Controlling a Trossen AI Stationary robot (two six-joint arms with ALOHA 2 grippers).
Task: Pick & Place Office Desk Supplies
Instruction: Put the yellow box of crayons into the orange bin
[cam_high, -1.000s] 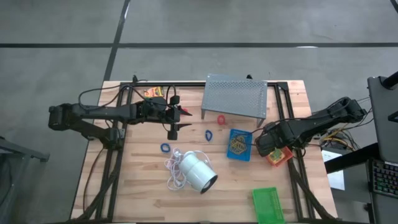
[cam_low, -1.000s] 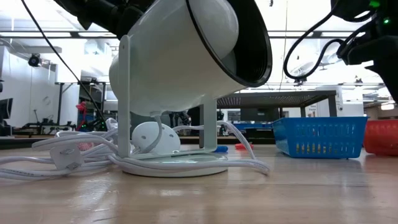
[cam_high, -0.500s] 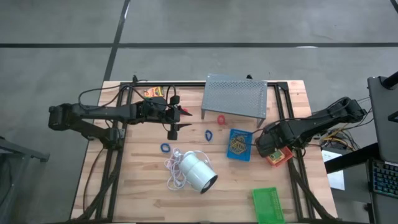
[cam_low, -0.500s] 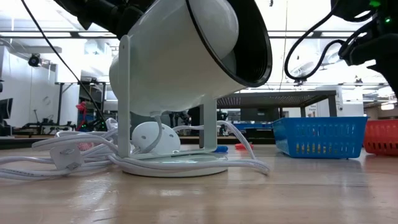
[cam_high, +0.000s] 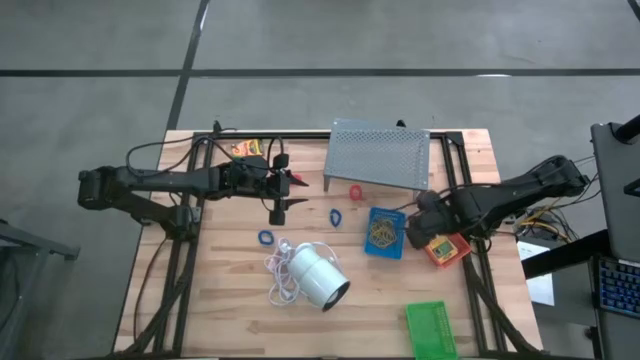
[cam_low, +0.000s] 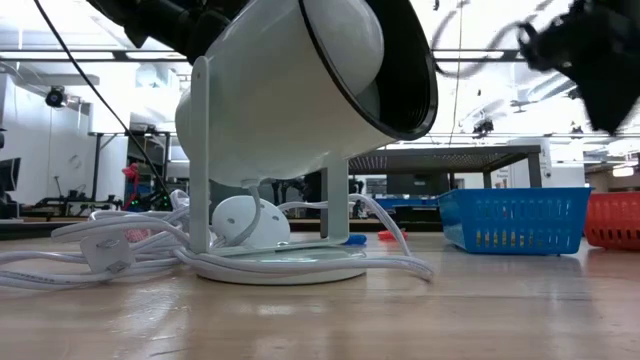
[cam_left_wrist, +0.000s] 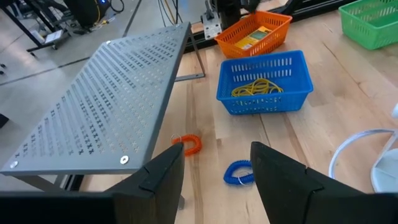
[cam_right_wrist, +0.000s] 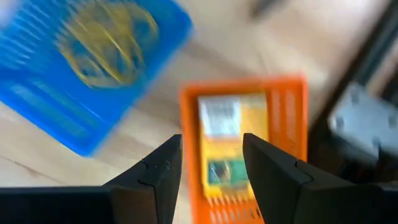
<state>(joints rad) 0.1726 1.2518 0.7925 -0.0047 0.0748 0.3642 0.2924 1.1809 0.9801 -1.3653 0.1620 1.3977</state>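
Since a second ago the right gripper (cam_high: 416, 226) has shifted from over the red tray (cam_high: 446, 249) toward the blue tray (cam_high: 384, 232), and now hovers between them; nothing else on the table has changed. Its fingers (cam_right_wrist: 157, 175) stand apart with nothing between them. Seen from its wrist, the red tray lies just ahead, holding one yellow-orange printed box (cam_right_wrist: 222, 149), with the blue tray and its tangle of tan rubber bands (cam_right_wrist: 115, 42) just beside.

The left gripper (cam_high: 298, 181) waits over the far left part of the table, fingers (cam_left_wrist: 160, 176) apart and empty. Just ahead of it lie one red loop (cam_left_wrist: 190, 144) and one blue loop (cam_left_wrist: 240, 173); the grey perforated stand (cam_left_wrist: 106, 99) rises close beside them.

Counted from above: three trays, the green tray (cam_high: 431, 328) well apart at the near edge; two blue loops, the second (cam_high: 265, 238) beside the white cylinder lamp (cam_high: 318, 276) and its cord (cam_high: 279, 268); another printed box (cam_high: 247, 148) behind the left arm.
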